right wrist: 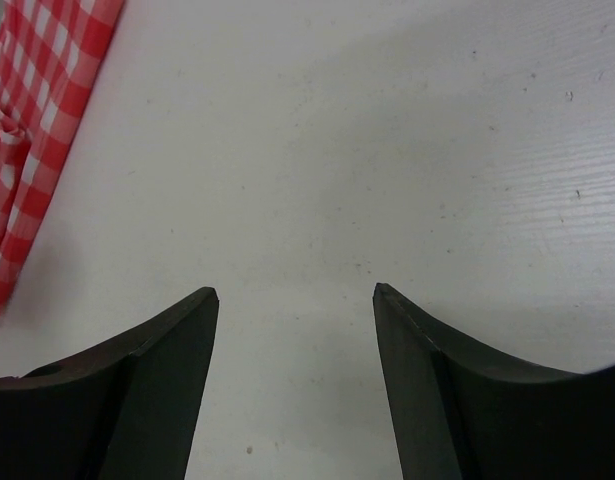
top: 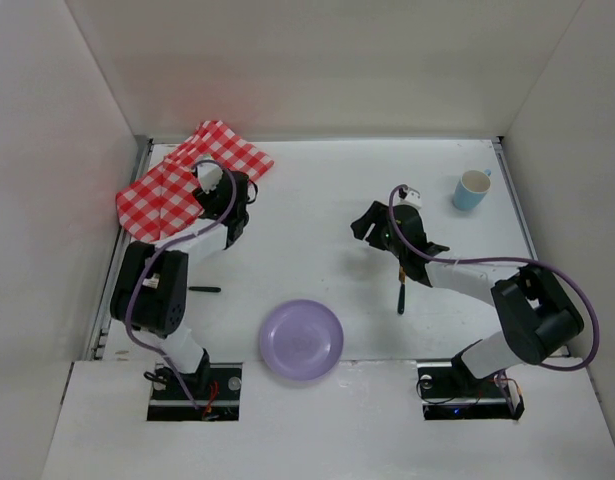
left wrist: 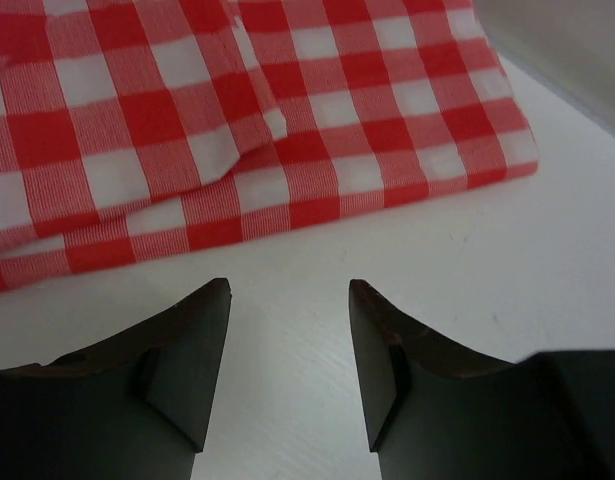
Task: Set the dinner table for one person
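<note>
White-walled bay; matte white bench (top: 317, 200) with metal rails spans its floor, setting barely begun.
Purple plate (top: 302, 340) sits near-centre between the arm bases, likely the setting's anchor. Checked cloth (top: 187, 180) lies folded far-left of the plate, blue cup (top: 472, 190) far-right, dark utensil (top: 400, 295) just right, second utensil (top: 205, 289) left. Left fingers (left wrist: 187, 360), part-spread and empty, hover at the cloth's edge, probably lining up a pinch; right fingers (right wrist: 157, 380) wide, empty, over bare bench beyond the plate.

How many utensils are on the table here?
2. One dark utensil lies left of the purple plate, by the left arm; a second utensil lies right of the plate, partly under the right arm. The arms may hide others.
</note>
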Robot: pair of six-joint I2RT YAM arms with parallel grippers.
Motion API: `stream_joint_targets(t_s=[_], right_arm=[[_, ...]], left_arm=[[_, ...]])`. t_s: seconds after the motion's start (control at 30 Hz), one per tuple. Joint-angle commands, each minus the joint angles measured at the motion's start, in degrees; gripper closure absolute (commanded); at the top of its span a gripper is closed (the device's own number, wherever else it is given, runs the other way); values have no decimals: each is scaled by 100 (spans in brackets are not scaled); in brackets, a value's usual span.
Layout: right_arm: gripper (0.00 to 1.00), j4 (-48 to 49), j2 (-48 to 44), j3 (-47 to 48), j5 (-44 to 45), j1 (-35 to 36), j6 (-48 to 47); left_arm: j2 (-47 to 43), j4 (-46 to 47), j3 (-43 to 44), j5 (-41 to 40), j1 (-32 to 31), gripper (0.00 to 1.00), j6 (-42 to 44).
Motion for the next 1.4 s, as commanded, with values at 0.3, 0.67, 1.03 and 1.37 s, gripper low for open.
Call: stream_joint_targets(t_s=[0.3,0.67,1.03,1.37], right_arm=[[29,268,92,132,-68,43,-179],[29,259,145,203,-60,114,-240],[29,224,-4,88,64,43,-240],[34,259,-154,18,169,-10,-319]], left_arm=[[2039,-641,2492,-199,912,33,886],[3060,-1591,3443,213,921,57,1081],[3202,-1382,3479,1910,87,92,-26],[2885,-704,3505,2016,-1091,64,-237]])
